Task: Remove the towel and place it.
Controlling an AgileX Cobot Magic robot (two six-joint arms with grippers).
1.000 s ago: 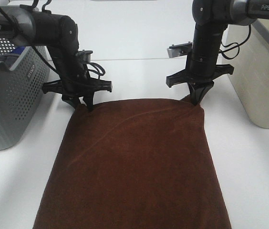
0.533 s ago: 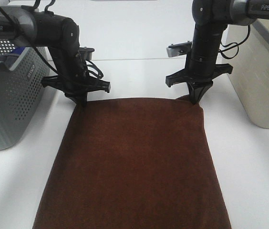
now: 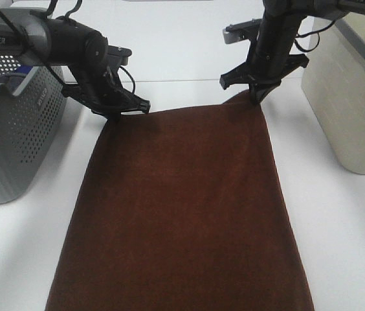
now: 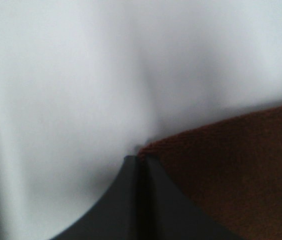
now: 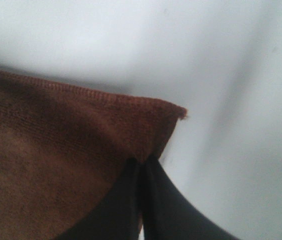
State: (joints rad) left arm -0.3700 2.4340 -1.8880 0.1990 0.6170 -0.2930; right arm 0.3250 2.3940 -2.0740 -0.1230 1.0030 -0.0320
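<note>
Both black arms reached in from the left and right sides. The left gripper point(image 3: 115, 118) leaned at a slant from a bent wrist, its jaws pressed flat together on one far corner of the towel point(image 3: 182, 214). The right gripper point(image 3: 255, 99) pointed almost straight down from a nearly level forearm, jaws likewise pinched tight on the other far corner.
</note>
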